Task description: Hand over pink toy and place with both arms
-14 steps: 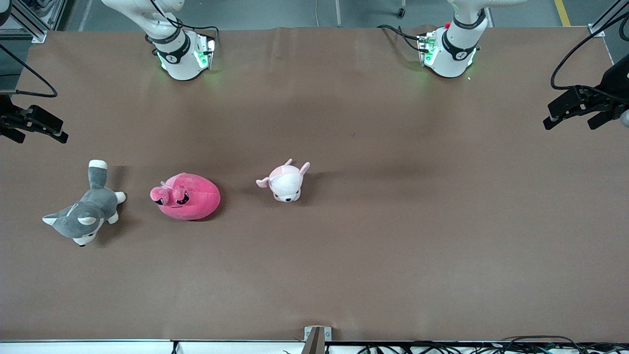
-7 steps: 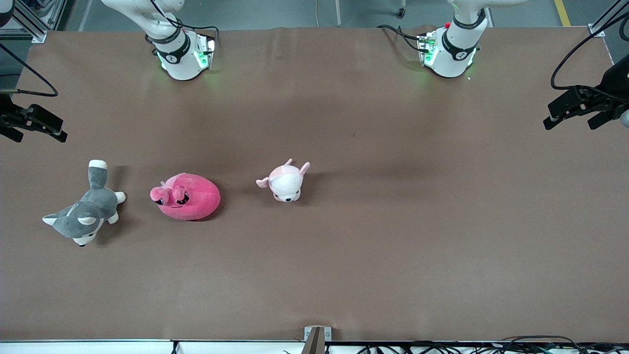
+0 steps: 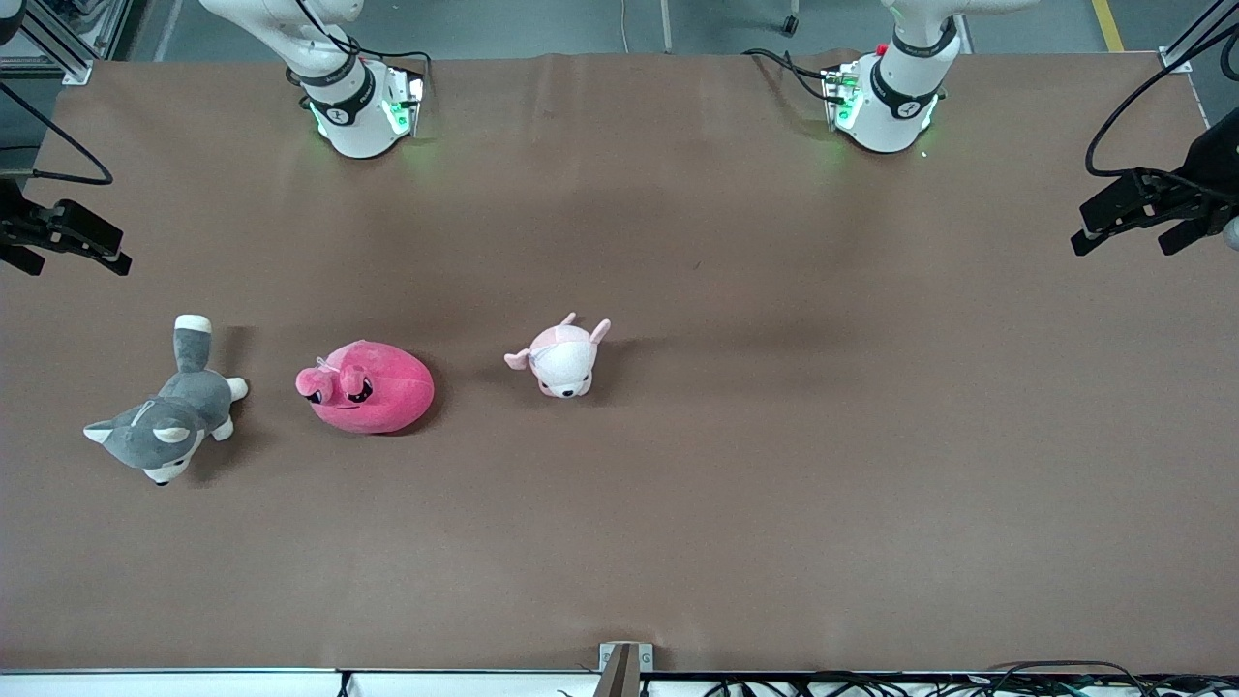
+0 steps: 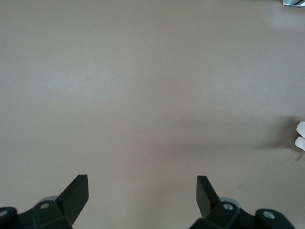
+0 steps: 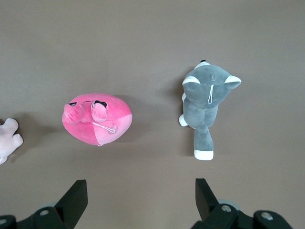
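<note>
The pink toy (image 3: 373, 387) is a round hot-pink plush lying on the brown table (image 3: 774, 436) between two other plush toys. It also shows in the right wrist view (image 5: 97, 119). My right gripper (image 3: 73, 261) is open and empty, up in the air at the right arm's end of the table, over the edge beside the husky. In its own view the right gripper (image 5: 141, 187) has nothing between its jaws. My left gripper (image 3: 1121, 247) is open and empty, up over the left arm's end of the table, and in its own view the left gripper (image 4: 142, 183) looks down on bare table.
A grey-and-white husky plush (image 3: 165, 421) lies beside the pink toy toward the right arm's end, also in the right wrist view (image 5: 207, 102). A small pale pink-and-white animal plush (image 3: 561, 358) lies beside it toward the left arm's end.
My right gripper has drifted slightly toward the arms' bases. The left gripper and the toys have not moved.
</note>
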Available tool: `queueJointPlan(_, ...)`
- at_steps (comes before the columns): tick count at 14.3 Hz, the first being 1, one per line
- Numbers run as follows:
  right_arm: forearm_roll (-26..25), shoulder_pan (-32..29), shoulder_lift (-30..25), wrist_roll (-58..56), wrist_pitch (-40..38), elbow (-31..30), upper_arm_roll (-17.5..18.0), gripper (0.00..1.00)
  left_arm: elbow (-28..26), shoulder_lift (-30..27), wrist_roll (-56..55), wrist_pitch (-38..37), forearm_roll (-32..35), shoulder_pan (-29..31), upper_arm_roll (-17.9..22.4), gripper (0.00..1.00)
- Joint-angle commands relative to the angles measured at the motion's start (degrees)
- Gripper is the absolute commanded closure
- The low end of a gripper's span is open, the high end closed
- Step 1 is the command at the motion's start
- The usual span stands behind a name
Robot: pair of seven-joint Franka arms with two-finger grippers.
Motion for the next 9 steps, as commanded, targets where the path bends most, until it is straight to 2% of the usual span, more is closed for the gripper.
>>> queueJointPlan(1,-1.21,-0.18,-1.92,0.17,0.16,-1.98,0.51,0.00,0.89,0.34,0.35,-0.05,0.74,0.07,-0.07,0.00)
queueJointPlan(9,-0.77,-0.36,-1.74,0.44,1.30,-1.81,0.42,0.00,0.81,0.34,0.09,-0.05,0.65,-0.02,-0.07,0.00)
